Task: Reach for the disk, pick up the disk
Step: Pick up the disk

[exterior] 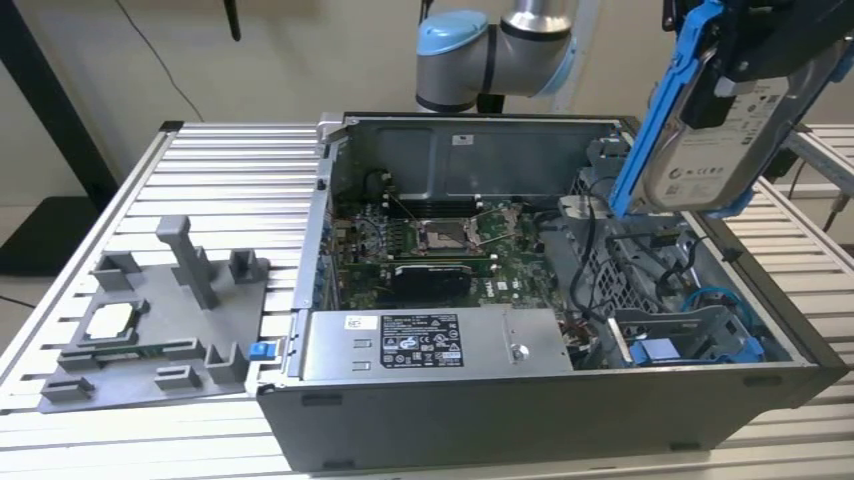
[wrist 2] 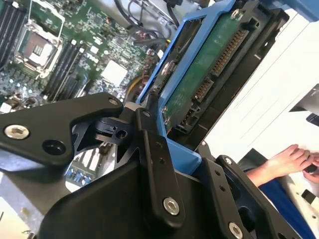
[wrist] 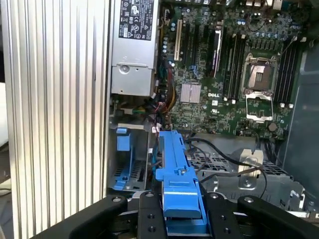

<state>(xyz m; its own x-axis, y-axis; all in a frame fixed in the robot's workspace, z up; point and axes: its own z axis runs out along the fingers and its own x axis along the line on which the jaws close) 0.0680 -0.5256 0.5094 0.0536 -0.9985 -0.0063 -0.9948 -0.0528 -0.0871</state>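
One ribbed metal table (exterior: 214,150) carries everything below me, and on it stands the open computer case (exterior: 534,420), its lid off and its inside bare to me. Within the case I see the green motherboard (exterior: 441,235) with its empty processor socket (wrist: 259,79), and near the front wall the long grey power supply (exterior: 427,345), which bears a black-and-white label (exterior: 418,340); I will not read off its print. At the exterior view's left lies a grey plastic fixture (exterior: 160,330) with a small square silver chip (exterior: 110,320) seated in it. I hold the disk (exterior: 727,135) lifted clear above the case's open top, toward the exterior view's right, tilted steeply on edge, its white printed label facing the camera and its blue bracket (exterior: 667,110) framing it. My gripper (wrist: 182,214) is clamped on the bracket's blue edge, black fingers (wrist: 149,214) pressing either side of it. In the second wrist view the disk's green circuit underside (wrist 2: 209,74) shows, and beyond it a person's hand (wrist 2: 286,159) rests off the table.
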